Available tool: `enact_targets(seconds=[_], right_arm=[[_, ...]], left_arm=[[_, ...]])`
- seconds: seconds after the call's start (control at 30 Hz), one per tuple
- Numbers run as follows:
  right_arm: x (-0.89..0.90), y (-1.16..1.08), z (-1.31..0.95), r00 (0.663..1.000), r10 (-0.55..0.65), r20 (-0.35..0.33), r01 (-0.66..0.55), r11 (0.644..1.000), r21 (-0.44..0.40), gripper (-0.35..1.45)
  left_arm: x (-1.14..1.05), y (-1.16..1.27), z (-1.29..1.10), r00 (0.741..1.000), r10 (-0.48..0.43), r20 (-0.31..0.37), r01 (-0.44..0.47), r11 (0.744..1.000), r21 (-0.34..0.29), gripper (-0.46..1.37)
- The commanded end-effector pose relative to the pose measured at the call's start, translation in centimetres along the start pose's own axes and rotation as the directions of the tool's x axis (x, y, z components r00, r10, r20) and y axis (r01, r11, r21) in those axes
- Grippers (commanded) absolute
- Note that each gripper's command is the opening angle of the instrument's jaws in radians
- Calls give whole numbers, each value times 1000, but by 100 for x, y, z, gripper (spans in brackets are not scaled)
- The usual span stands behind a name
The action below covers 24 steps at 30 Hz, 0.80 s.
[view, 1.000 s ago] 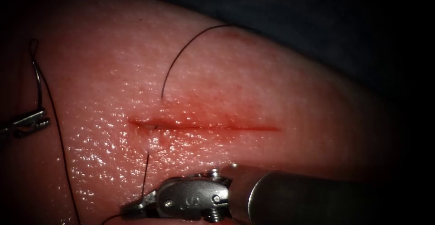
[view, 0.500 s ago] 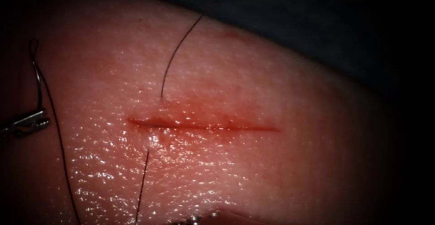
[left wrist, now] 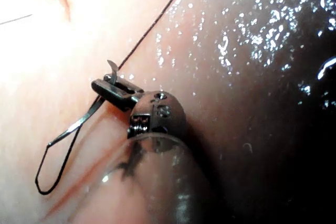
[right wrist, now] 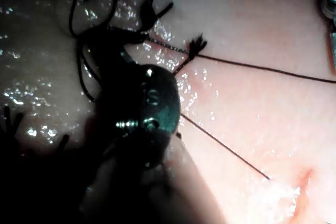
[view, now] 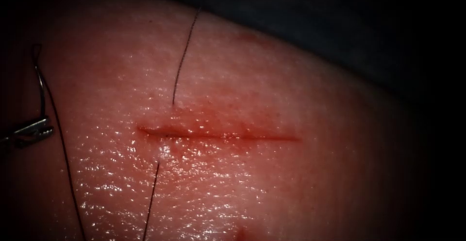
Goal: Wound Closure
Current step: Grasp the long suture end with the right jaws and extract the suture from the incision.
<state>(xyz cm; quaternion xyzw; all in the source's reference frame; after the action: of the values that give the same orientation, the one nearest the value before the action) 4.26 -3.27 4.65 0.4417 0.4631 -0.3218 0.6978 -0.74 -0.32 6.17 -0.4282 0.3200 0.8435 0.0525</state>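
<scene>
My right tool has dropped out of the bottom of the endoscope frame, and the thread (view: 182,61) above the cut (view: 218,135) has straightened. I'd keep the pull even so it doesn't tear the tissue (view: 301,173). At the left edge, my left tool's fingers (view: 36,129) are closed on the needle (view: 41,88), clear of the tissue. The right tool (right wrist: 149,106) holds thread; its jaws I can't make out.

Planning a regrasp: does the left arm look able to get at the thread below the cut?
Likely not yet: open tissue leaves the way free, but the left pincer is shut on the needle, held left of the cut.
</scene>
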Motion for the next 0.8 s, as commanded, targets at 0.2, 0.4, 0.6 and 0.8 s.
enact_targets(seconds=[0.2,0.4,0.6,0.8], right_arm=[[7,1,20,1000,-14,-6,14,998,53,-35],[7,1,20,1000,-13,-15,13,999,32,-35],[6,5,1,998,47,-51,-55,981,-187,123],[6,2,-25,990,108,-94,-133,939,-318,141]], left_arm=[[0,0,0,1000,0,0,0,1000,-5,-35],[0,0,0,1000,0,0,0,1000,-5,-35],[0,0,0,1000,0,0,0,1000,-5,-35],[0,0,0,1000,0,0,0,1000,-5,-35]])
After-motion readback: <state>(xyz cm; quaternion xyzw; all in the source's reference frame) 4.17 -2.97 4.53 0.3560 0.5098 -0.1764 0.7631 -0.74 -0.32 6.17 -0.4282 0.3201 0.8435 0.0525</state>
